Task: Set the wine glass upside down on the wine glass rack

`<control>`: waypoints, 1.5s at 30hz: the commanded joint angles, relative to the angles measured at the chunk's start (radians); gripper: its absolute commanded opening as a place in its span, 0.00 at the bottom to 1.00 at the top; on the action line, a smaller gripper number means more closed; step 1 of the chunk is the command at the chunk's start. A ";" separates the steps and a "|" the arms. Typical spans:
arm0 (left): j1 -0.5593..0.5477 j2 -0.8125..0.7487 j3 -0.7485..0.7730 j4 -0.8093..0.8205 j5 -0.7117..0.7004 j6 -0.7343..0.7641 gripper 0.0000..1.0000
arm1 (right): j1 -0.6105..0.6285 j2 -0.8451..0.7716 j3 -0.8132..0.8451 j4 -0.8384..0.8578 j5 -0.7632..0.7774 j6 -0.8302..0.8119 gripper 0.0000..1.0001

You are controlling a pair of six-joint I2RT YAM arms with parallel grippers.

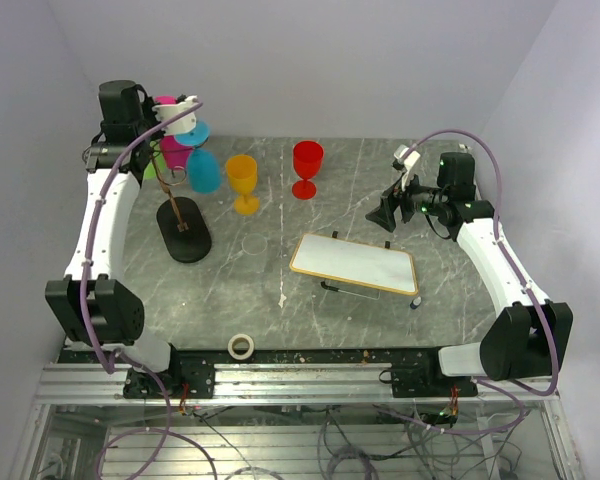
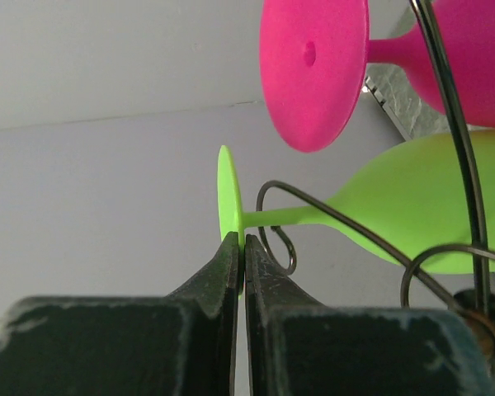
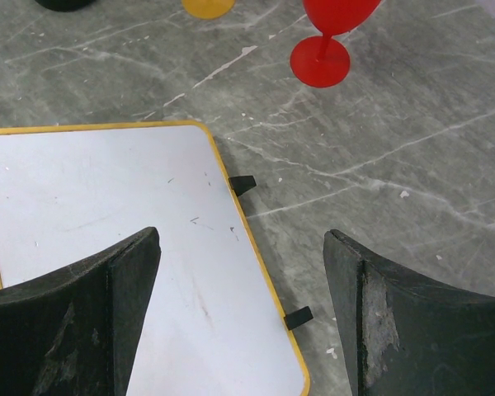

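Observation:
A lime-green wine glass (image 2: 396, 198) hangs upside down at the wine glass rack (image 2: 454, 124), its stem passing through a curled wire arm. My left gripper (image 2: 241, 243) is shut on the thin edge of this glass's foot (image 2: 228, 194). A pink glass (image 2: 313, 66) hangs on the rack just beside it. In the top view the rack (image 1: 185, 232) stands at the back left, with pink (image 1: 175, 150) and blue (image 1: 202, 170) glasses on it. My right gripper (image 3: 241, 247) hangs open and empty by a tray's back edge.
A yellow glass (image 1: 243, 180) and a red glass (image 1: 307, 165) stand upright at the back middle of the table. A white tray with a yellow rim (image 1: 355, 265) lies right of centre. A roll of tape (image 1: 241, 346) sits at the front edge.

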 commanded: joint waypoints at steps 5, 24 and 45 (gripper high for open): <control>-0.007 0.046 0.061 0.105 -0.092 -0.056 0.11 | -0.010 0.008 -0.011 0.027 -0.005 0.004 0.80; -0.006 0.115 0.149 0.051 -0.234 -0.104 0.14 | -0.016 0.008 -0.013 0.026 -0.004 -0.003 0.80; -0.004 0.064 0.115 -0.047 -0.202 -0.141 0.16 | -0.016 0.013 -0.015 0.028 -0.001 -0.005 0.81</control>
